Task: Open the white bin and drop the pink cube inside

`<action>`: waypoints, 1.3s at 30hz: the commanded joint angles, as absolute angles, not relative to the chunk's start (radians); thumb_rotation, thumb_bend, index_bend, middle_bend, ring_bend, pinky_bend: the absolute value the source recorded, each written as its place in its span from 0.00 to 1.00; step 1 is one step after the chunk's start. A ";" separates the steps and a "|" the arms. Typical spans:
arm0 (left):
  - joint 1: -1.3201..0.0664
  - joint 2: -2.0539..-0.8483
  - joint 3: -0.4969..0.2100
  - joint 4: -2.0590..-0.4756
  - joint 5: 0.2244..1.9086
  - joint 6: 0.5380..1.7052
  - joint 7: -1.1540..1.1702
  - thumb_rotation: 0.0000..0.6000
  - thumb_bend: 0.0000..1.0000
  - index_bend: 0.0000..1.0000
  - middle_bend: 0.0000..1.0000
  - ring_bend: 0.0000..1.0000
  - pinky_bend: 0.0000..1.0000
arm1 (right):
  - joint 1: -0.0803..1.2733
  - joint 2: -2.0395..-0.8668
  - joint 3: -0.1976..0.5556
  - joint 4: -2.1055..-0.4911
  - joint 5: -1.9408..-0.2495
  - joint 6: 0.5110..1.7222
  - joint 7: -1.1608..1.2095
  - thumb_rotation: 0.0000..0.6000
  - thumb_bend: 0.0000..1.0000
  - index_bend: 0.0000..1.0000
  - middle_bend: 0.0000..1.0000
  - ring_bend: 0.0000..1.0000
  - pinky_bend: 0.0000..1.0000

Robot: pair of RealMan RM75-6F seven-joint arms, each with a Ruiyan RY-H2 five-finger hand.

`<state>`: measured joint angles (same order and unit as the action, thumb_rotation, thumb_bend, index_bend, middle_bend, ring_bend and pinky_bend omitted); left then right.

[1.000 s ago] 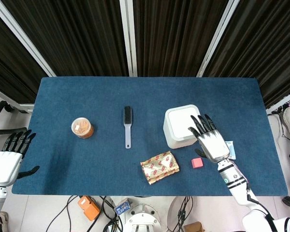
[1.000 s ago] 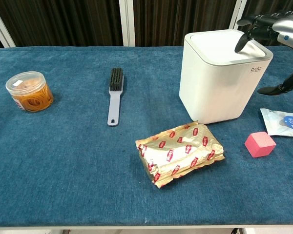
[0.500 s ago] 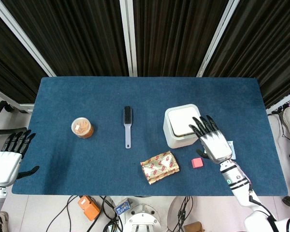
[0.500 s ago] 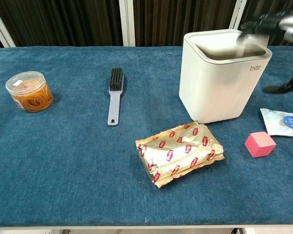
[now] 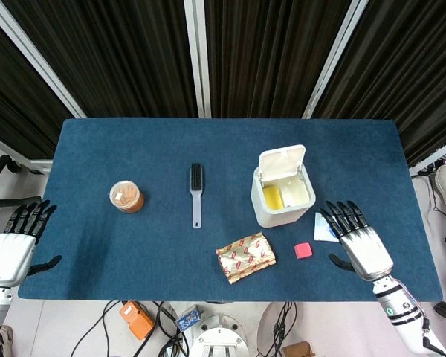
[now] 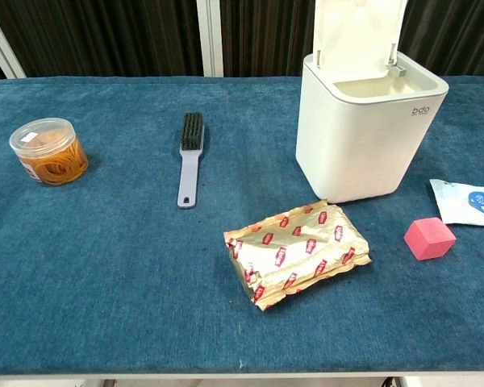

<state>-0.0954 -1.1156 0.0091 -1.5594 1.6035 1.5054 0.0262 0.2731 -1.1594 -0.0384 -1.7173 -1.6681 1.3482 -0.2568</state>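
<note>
The white bin (image 5: 281, 210) (image 6: 363, 137) stands right of the table's middle with its lid (image 5: 282, 161) (image 6: 356, 36) swung up at the back, showing a yellow and white inside. The pink cube (image 5: 303, 251) (image 6: 429, 238) lies on the blue cloth just in front and to the right of the bin. My right hand (image 5: 360, 245) hovers open, fingers spread, to the right of the cube and apart from it. My left hand (image 5: 13, 246) is open at the table's far left edge. Neither hand shows in the chest view.
A gold and red snack packet (image 5: 244, 256) (image 6: 297, 251) lies in front of the bin. A brush (image 5: 196, 193) (image 6: 189, 157) and a jar of rubber bands (image 5: 125, 197) (image 6: 48, 151) sit to the left. A white and blue sachet (image 5: 325, 229) (image 6: 469, 201) lies beside the cube.
The bin's lid has sprung up from closed to fully raised. My right hand has pulled back off the lid toward the table's front right. The left hand has barely moved.
</note>
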 commanded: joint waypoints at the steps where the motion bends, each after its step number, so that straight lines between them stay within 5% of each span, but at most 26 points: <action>1: -0.097 -1.117 0.009 -1.560 1.602 1.501 0.030 1.00 0.08 0.00 0.00 0.00 0.00 | 0.263 -1.215 -0.076 -1.609 -1.696 1.318 -0.199 1.00 0.35 0.01 0.00 0.00 0.00; 6: -0.098 -1.117 0.010 -1.562 1.601 1.498 0.033 1.00 0.08 0.00 0.00 0.00 0.00 | 0.287 -1.302 -0.085 -1.505 -1.701 1.258 -0.166 1.00 0.35 0.06 0.13 0.00 0.00; 14: -0.097 -1.109 0.009 -1.558 1.600 1.502 0.013 1.00 0.08 0.00 0.00 0.00 0.00 | 0.325 -1.396 -0.072 -1.424 -1.685 1.193 -0.131 1.00 0.35 0.19 0.17 0.02 0.01; 22: -0.099 -1.106 0.011 -1.555 1.604 1.502 0.003 1.00 0.08 0.00 0.00 0.00 0.00 | 0.343 -1.446 -0.055 -1.368 -1.638 1.150 -0.115 1.00 0.38 0.45 0.35 0.26 0.34; 28: -0.097 -1.104 0.009 -1.556 1.602 1.505 -0.002 1.00 0.08 0.00 0.00 0.00 0.00 | 0.358 -1.465 -0.048 -1.342 -1.636 1.147 -0.092 1.00 0.40 0.50 0.38 0.31 0.38; 33: -0.096 -1.102 0.008 -1.555 1.601 1.509 -0.009 1.00 0.08 0.00 0.00 0.00 0.00 | 0.352 -1.477 -0.041 -1.327 -1.631 1.172 -0.124 1.00 0.42 0.67 0.51 0.45 0.46; 39: -0.095 -1.101 0.009 -1.553 1.604 1.512 -0.015 1.00 0.08 0.00 0.00 0.00 0.00 | 0.325 -1.457 -0.042 -1.346 -1.680 1.289 -0.109 1.00 0.43 0.75 0.57 0.50 0.49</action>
<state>-0.0949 -1.1013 0.0090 -1.5527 1.6040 1.5118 -0.0148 0.3383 -1.4694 -0.0412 -1.3349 -1.6557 1.2436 -0.1184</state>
